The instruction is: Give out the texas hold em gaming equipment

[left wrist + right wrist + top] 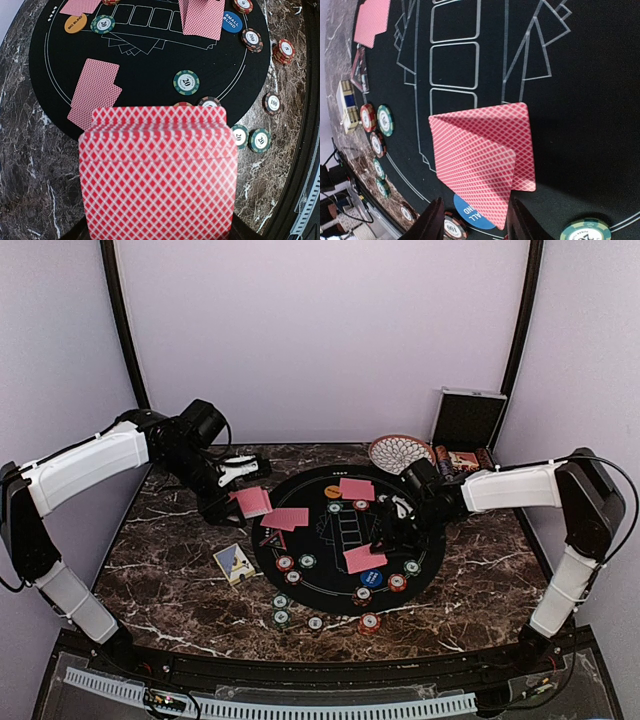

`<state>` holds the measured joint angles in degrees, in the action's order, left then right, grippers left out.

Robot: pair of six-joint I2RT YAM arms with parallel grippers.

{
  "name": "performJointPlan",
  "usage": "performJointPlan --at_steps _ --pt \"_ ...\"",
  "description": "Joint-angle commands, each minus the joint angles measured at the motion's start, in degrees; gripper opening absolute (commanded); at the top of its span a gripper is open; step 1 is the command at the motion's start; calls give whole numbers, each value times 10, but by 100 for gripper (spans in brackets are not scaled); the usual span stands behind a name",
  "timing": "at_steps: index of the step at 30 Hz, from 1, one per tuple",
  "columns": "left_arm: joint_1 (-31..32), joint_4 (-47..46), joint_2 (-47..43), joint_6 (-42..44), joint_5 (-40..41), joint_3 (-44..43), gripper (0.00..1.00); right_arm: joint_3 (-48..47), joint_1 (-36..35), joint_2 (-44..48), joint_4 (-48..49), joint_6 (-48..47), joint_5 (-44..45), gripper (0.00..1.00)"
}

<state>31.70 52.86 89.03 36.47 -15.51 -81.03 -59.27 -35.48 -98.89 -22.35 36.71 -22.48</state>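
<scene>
Your left arm (85,465) and right arm (510,487): white shells, black joints, thin black cables, dark wrists.

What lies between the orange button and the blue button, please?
In the left wrist view: a green chip, the mat's printed card boxes and two red-backed cards.

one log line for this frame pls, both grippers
left gripper: shut on deck | right gripper: open over two cards | two cards: face down on mat beside blue button

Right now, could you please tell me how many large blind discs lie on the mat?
1: an orange disc on the mat's far side.
</scene>
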Motion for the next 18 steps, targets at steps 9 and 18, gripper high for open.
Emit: performJointPlan --at_steps 9,18 --pt "-2 4 -18 5 -12 2 0 -57 1 64 -40 -12 71 69" --pt "-1 -3 -17 1 -15 3 0 -79 -48 51 194 133 -99 84"
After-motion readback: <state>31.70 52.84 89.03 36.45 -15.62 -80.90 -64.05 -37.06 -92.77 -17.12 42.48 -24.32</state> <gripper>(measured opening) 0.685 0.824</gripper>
